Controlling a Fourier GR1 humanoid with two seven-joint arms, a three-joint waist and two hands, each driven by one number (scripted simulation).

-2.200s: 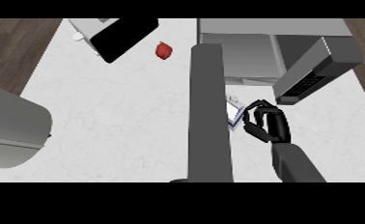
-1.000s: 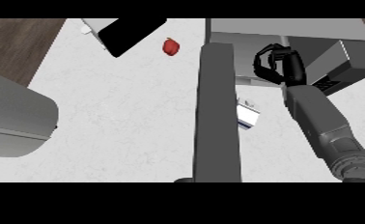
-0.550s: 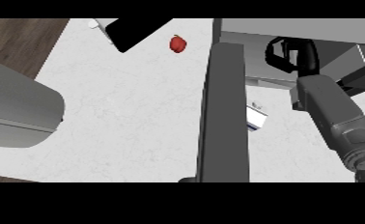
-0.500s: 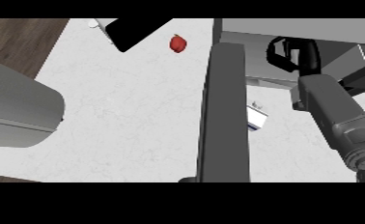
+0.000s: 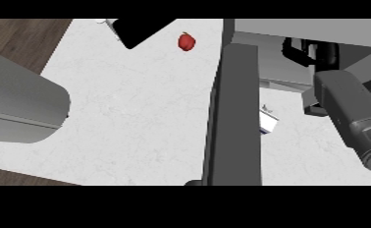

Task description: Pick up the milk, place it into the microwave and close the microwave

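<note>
The milk (image 5: 269, 122), a small white and blue carton, lies on the white counter (image 5: 138, 109) just right of the microwave's open door (image 5: 233, 114), which shows edge-on as a tall dark grey bar. The microwave (image 5: 290, 33) sits at the top right. My right hand (image 5: 313, 55) is up at the microwave's opening, far above the milk, with black fingers curled and no carton in them. Its grey forearm (image 5: 349, 111) runs in from the right edge. My left hand does not show.
A red fruit (image 5: 187, 41) lies on the counter left of the microwave. A black flat object (image 5: 142, 30) sits at the back edge. A large grey rounded body (image 5: 29, 101) fills the left side. Wooden floor (image 5: 29, 38) shows beyond the counter's left edge.
My right hand left the spot beside the milk and rose to the microwave's opening. The milk stayed on the counter. Almost nothing moved in the last half second.
</note>
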